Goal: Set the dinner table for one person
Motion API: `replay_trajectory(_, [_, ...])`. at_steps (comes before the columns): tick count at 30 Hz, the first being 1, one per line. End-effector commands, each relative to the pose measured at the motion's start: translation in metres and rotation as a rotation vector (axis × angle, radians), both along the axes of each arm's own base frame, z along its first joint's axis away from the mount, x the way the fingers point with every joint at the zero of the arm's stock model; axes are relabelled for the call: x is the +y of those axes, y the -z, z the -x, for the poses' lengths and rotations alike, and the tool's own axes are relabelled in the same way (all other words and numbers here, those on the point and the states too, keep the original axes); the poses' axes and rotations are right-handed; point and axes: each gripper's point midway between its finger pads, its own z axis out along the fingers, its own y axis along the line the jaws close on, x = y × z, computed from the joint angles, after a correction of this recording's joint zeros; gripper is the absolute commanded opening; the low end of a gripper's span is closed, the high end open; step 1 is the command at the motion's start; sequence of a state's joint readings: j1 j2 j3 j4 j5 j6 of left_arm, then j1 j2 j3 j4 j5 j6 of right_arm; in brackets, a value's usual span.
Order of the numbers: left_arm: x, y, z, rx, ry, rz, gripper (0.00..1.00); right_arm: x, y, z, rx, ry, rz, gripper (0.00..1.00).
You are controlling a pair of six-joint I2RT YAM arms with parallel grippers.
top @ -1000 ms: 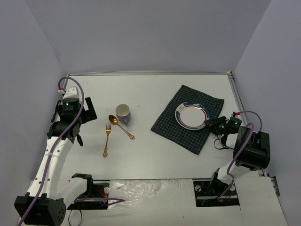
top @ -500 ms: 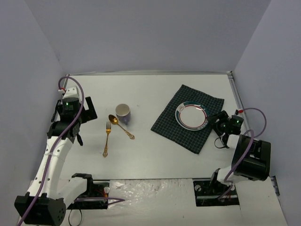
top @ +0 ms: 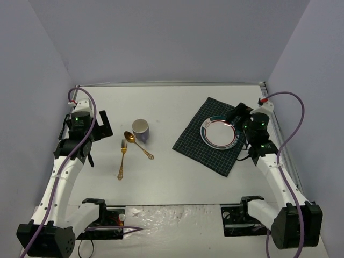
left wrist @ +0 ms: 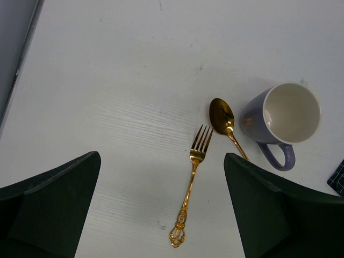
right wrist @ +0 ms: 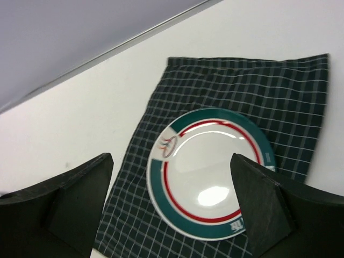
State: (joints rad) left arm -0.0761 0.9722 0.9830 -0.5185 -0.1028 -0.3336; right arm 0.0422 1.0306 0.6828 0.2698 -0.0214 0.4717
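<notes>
On the white dinner table (top: 172,102) a dark green checked cloth (top: 196,144) lies at the right. A white plate (top: 219,133) with a teal and red rim rests on it. My right gripper (top: 239,115) hovers open above the plate's far right side and holds nothing. In the right wrist view the plate (right wrist: 212,172) lies flat on the cloth (right wrist: 236,86) between the spread jaws of the right gripper (right wrist: 171,157). At the left are a purple mug (top: 141,129), a gold spoon (top: 138,144) and a gold fork (top: 122,158). My left gripper (top: 98,138) hangs open and empty, left of the fork (left wrist: 192,188).
The left wrist view has the spoon (left wrist: 223,115) beside the upright mug (left wrist: 285,115), whose handle points toward the near edge. Grey walls close in the table at the back and both sides. The arm bases stand along the near edge.
My right gripper has opened, come off the plate's right edge and risen toward the far side. The plate stays on the cloth. The left arm has not moved.
</notes>
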Motion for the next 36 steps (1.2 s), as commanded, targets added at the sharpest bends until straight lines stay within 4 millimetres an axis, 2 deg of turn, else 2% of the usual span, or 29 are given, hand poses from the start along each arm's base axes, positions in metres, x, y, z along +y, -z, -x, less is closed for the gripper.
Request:
replay_trajectory(1, [-0.005, -0.015, -0.009, -0.072, 0.030, 0.023, 0.97, 0.060, -0.028, -0.002, -0.039, -0.170, 0.160, 0.88])
replay_trajectory(4, [-0.006, -0.014, -0.010, -0.066, 0.035, 0.022, 0.97, 0.104, -0.029, 0.001, -0.042, -0.284, 0.212, 0.88])
replay_trajectory(8, [-0.005, -0.013, -0.009, -0.060, 0.031, 0.016, 0.97, 0.174, -0.026, 0.013, -0.045, -0.461, 0.274, 0.88])
replay_trajectory(10, [-0.004, -0.014, -0.009, -0.060, 0.030, 0.015, 0.97, 0.210, -0.015, 0.024, -0.027, -0.546, 0.300, 0.88])
replay_trajectory(12, [-0.005, -0.014, -0.009, -0.060, 0.031, 0.015, 0.97, 0.233, -0.019, 0.029, -0.037, -0.584, 0.313, 0.88])
replay_trajectory(14, [-0.008, -0.013, -0.011, -0.062, 0.047, 0.023, 0.97, 0.260, -0.011, 0.036, -0.029, -0.624, 0.343, 0.88])
replay_trajectory(17, [-0.017, -0.013, -0.016, -0.069, 0.095, 0.045, 0.97, 0.288, -0.001, 0.044, -0.011, -0.667, 0.353, 0.88])
replay_trajectory(20, [-0.038, -0.012, -0.023, -0.068, 0.194, 0.099, 0.96, 0.301, 0.004, 0.048, -0.006, -0.698, 0.349, 0.88])
replay_trajectory(22, [-0.047, -0.008, -0.034, -0.055, 0.232, 0.114, 0.95, 0.304, 0.008, 0.051, 0.003, -0.714, 0.342, 0.88])
replay_trajectory(24, [-0.056, -0.015, -0.044, -0.049, 0.264, 0.122, 0.94, 0.304, 0.010, 0.054, 0.006, -0.721, 0.339, 0.88])
replay_trajectory(26, [-0.069, -0.010, -0.055, -0.007, 0.307, 0.116, 0.93, 0.299, 0.010, 0.057, 0.003, -0.725, 0.344, 0.88])
replay_trajectory(28, [-0.082, -0.023, -0.069, -0.006, 0.362, 0.058, 0.93, 0.293, 0.005, 0.061, -0.010, -0.721, 0.344, 0.88])
replay_trajectory(30, [-0.101, -0.015, -0.081, 0.035, 0.429, -0.010, 0.92, 0.285, 0.008, 0.065, -0.008, -0.717, 0.352, 0.88])
replay_trajectory(36, [-0.119, 0.001, -0.112, 0.126, 0.548, -0.090, 0.86, 0.267, -0.005, 0.080, -0.040, -0.716, 0.334, 0.88])
